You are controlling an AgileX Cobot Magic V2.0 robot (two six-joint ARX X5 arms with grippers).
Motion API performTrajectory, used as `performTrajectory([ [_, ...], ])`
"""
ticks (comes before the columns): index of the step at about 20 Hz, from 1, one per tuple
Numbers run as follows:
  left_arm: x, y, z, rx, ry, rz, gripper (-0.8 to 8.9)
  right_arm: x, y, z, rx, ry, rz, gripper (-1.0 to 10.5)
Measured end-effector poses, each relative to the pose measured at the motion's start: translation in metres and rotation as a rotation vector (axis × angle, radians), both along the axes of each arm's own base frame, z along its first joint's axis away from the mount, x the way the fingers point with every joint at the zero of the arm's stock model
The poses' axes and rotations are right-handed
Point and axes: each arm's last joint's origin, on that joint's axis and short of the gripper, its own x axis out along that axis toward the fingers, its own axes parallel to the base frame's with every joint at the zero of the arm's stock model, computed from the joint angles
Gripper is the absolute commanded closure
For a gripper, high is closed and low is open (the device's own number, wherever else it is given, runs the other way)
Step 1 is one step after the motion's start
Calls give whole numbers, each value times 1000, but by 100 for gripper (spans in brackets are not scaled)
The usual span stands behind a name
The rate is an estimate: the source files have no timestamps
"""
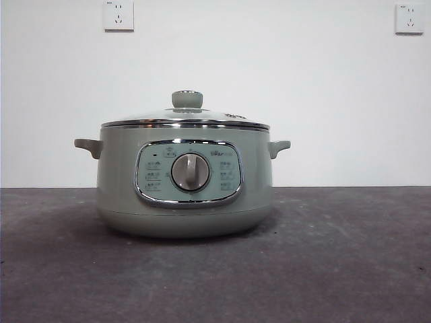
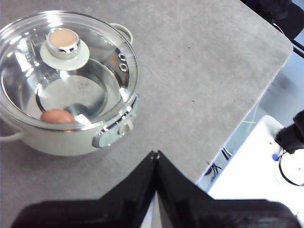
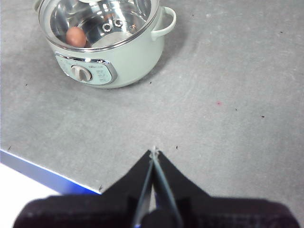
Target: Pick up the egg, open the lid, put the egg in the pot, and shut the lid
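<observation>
The left gripper [image 2: 156,154] has two matt black jaws. Each jaw is broad at the base and narrows to a thin point, like a wedge. The right gripper [image 3: 153,152] has the same black wedge shape, and a pale thin line runs along the seam between its jaws.

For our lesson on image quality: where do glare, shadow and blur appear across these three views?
Front view: soft shadow on the grey table around the sage-green pot. Left wrist view: bright glare streaks the clear glass lid, yet the reddish-brown egg shows through; the shut left gripper is soft-edged. Right wrist view: the shut right gripper blurs low down.
</observation>
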Motion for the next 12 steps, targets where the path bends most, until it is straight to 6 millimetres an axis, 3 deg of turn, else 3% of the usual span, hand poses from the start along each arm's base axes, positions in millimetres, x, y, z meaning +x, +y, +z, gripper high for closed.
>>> performTrajectory([
  [4, 10, -1, 15, -59, -188, 48, 817, 0, 0, 0, 0, 0, 0, 943],
  [6, 12, 8, 27, -88, -339, 89, 817, 0, 0, 0, 0, 0, 0, 943],
  [9, -4, 34, 39, -118, -565, 175, 817, 0, 0, 0, 0, 0, 0, 943],
  [12, -27, 54, 24, -92, -704, 276, 817, 0, 0, 0, 0, 0, 0, 943],
])
